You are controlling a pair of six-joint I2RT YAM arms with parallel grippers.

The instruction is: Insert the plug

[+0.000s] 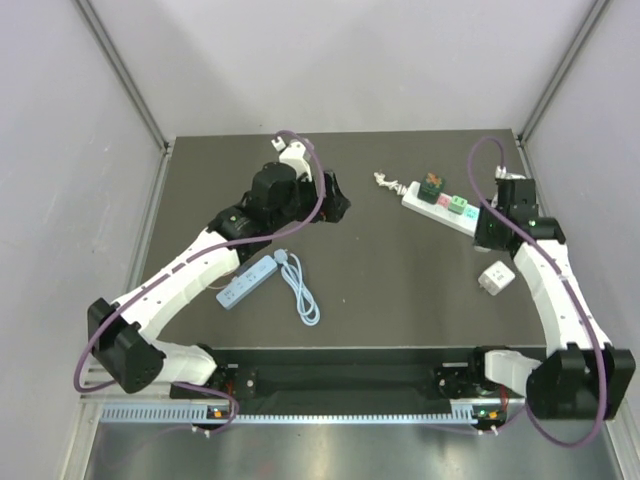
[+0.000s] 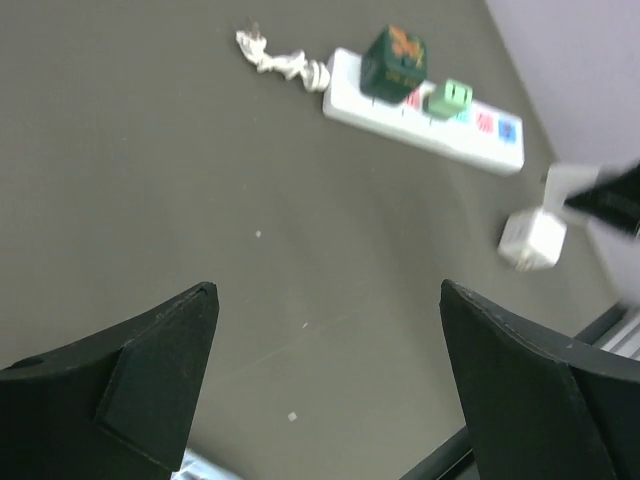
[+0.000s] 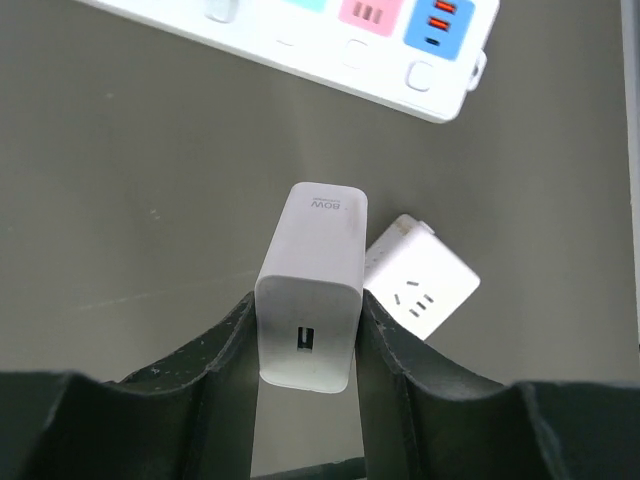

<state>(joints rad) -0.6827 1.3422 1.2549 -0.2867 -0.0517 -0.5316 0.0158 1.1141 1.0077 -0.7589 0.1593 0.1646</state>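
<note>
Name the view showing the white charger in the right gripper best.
Right wrist: the white charger sits centred between its fingers, label and port visible. Left wrist catches a blurred white edge; the top view hides it under the arm.

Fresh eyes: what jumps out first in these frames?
The right hand is shut on a white charger block, just short of the white power strip at the table's far right. That strip's colourful sockets already carry a dark green cube and a small green plug. The left hand hangs wide open and empty over the table's middle.
</note>
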